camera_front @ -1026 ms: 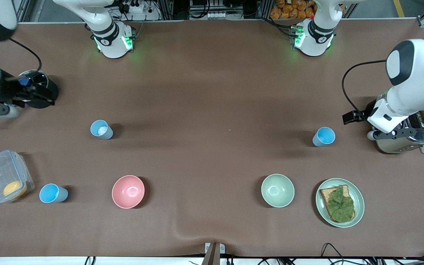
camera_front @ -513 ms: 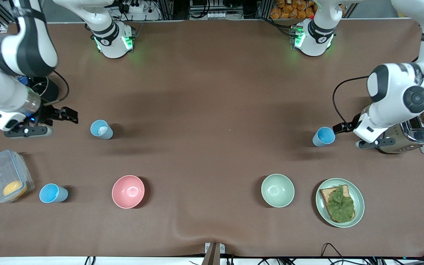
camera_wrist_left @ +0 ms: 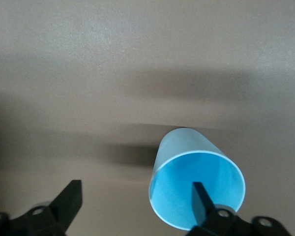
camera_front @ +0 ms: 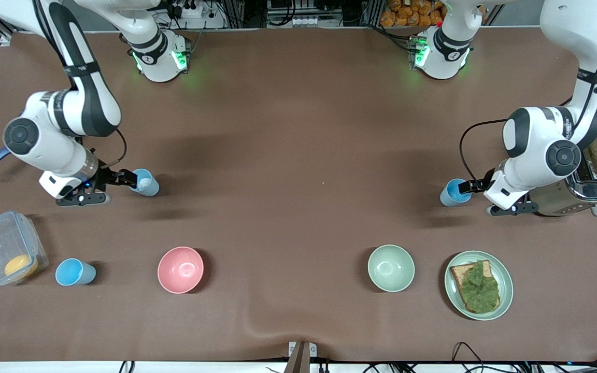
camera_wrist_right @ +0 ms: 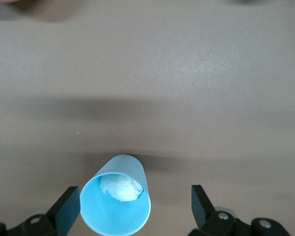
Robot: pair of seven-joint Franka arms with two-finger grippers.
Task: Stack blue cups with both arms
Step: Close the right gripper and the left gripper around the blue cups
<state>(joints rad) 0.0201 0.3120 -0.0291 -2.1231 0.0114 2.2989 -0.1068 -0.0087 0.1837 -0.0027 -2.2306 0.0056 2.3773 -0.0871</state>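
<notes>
Front view: the left claw [camera_front: 470,185] reaches a sky-blue plastic cup [camera_front: 453,192] beside the toaster [camera_front: 578,192] on the brown counter [camera_front: 288,155]; the right claw [camera_front: 125,178] reaches a pale blue cup [camera_front: 144,183]. Left wrist view: fingers apart, one over the cup's mouth. Right wrist view: fingers apart, flanking its cup.

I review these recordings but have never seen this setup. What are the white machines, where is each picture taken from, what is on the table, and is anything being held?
Two white robot arms work at a brown table. The wide picture looks down from across the table; the other two come from cameras on each wrist. The left gripper is open at the brighter blue cup, one finger over its mouth in its wrist view. The right gripper is open around the paler blue cup. Nothing is held. Also there: a third blue cup, a pink bowl, a green bowl, a plate of toast, a toaster, a plastic box.
</notes>
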